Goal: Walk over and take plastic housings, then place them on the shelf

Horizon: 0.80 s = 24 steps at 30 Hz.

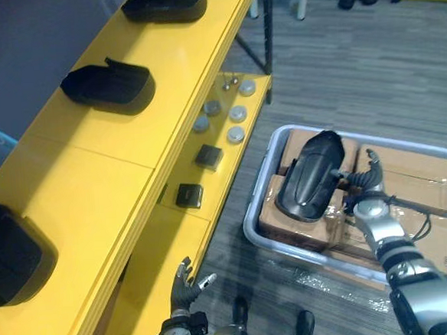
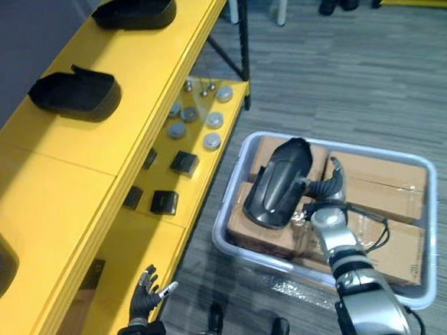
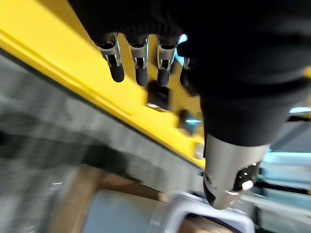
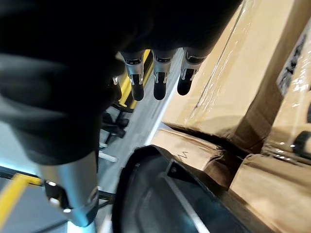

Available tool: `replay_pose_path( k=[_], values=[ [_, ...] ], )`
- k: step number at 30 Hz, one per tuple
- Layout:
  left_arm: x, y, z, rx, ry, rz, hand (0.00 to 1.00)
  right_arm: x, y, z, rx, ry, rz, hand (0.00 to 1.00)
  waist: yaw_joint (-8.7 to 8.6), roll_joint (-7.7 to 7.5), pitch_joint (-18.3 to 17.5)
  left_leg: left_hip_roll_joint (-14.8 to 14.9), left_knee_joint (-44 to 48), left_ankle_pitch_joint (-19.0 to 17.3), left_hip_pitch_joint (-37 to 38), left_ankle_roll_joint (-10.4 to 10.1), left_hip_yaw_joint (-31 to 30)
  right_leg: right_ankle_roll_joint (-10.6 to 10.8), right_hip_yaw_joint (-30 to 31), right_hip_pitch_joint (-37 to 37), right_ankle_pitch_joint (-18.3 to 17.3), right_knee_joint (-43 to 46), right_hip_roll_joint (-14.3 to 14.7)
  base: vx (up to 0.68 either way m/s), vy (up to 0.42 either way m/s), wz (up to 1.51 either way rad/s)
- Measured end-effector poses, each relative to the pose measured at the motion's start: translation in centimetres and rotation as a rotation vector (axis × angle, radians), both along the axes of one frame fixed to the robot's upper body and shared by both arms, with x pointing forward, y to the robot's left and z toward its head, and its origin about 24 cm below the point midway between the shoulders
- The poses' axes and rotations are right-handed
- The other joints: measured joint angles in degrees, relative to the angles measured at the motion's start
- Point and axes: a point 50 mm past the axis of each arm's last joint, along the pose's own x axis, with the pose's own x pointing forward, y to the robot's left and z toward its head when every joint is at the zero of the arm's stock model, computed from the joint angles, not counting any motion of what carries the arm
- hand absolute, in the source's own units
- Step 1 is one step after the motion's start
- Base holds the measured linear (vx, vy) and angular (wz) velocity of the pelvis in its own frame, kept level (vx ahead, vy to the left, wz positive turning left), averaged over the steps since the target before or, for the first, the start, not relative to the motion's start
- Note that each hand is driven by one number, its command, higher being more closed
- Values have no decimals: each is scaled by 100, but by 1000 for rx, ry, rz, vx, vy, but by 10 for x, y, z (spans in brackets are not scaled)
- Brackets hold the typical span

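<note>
Three black moulded plastic housings (image 1: pixel 110 85) sit well apart on the top of the yellow metal shelf (image 1: pixel 94 184). Low beside it hangs the left hand (image 1: pixel 187 286), fingers relaxed and empty. A fourth, glossy domed black plastic housing (image 1: pixel 310 177) lies on taped cardboard boxes (image 1: pixel 408 174) in the grey plastic crate (image 1: pixel 251 231). The right hand (image 1: pixel 365 179) is just beside its edge, fingers straight, gripping nothing. Judging by that smooth, curved shell, a one-edge grasp could let it slide off the boxes.
</note>
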Motion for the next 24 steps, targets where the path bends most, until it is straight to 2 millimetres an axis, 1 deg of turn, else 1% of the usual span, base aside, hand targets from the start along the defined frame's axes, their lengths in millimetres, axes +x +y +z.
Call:
replay_pose_path(
  k=[2,4,7,8,9,10,11,13,16,20,21,24],
  values=[
    [-4,-6,-8,-29,38,-10,0,1,-6,6,-3,22,-51,0,78,48,41,-38,87,6,-139,9,-23,7,-18,-102,4,47,-46,-21,56,10],
    [-6,-10,-16,-36,75,-22,0,3,-7,6,0,82,-73,0,155,94,90,-56,241,5,-317,9,-38,7,-26,-232,4,142,-83,-46,42,6],
    [-5,-12,-20,-41,91,-27,0,5,-9,1,-18,201,-65,0,216,134,119,-48,406,4,-534,10,-61,6,-32,-429,3,287,-92,-65,15,3],
    [-4,-14,-20,-38,91,-35,0,3,-16,4,-31,229,-72,0,278,167,136,-47,461,3,-637,11,-104,4,-45,-526,1,352,-93,-110,9,6],
    [-3,-14,-21,-38,92,-34,0,3,-19,9,-28,239,-74,0,289,181,143,-46,521,1,-718,11,-139,-2,-68,-592,-6,414,-98,-121,8,8],
    [-2,-14,-21,-45,95,-30,0,3,-22,11,-21,254,-74,100,308,187,147,-43,536,-4,-748,16,-149,-11,-99,-628,-15,452,-102,-114,5,15],
    [-1,-15,-23,-54,105,-22,0,0,-31,12,-3,299,-84,100,349,211,161,-45,569,-8,-800,22,-174,-23,-174,-666,-36,535,-123,-117,4,14],
    [-2,-15,-26,-56,123,-15,0,-4,-37,5,17,364,-101,100,373,212,169,-69,596,-2,-826,35,-188,-32,-203,-727,-107,698,-182,-115,9,15],
    [-4,-15,-29,-62,137,-9,0,-8,-46,9,-11,437,-123,100,389,212,170,-89,562,28,-837,66,-141,-36,-230,-802,-150,851,-259,-93,13,8],
    [0,-16,-26,-66,124,-14,0,-11,-50,11,-7,491,-145,100,403,211,169,-97,443,132,-768,95,-109,-38,-225,-806,-148,881,-284,-15,-4,0],
    [2,-17,-25,-71,112,-18,0,-11,-50,12,12,496,-152,100,427,211,170,-99,333,197,-692,81,-48,-40,-182,-805,-146,889,-292,39,-28,-13],
    [8,-20,-17,-101,60,-22,0,-11,-51,15,37,495,-176,100,420,211,169,-97,135,291,-557,76,3,-42,-167,-790,-148,886,-300,51,-40,-7]
  ],
)
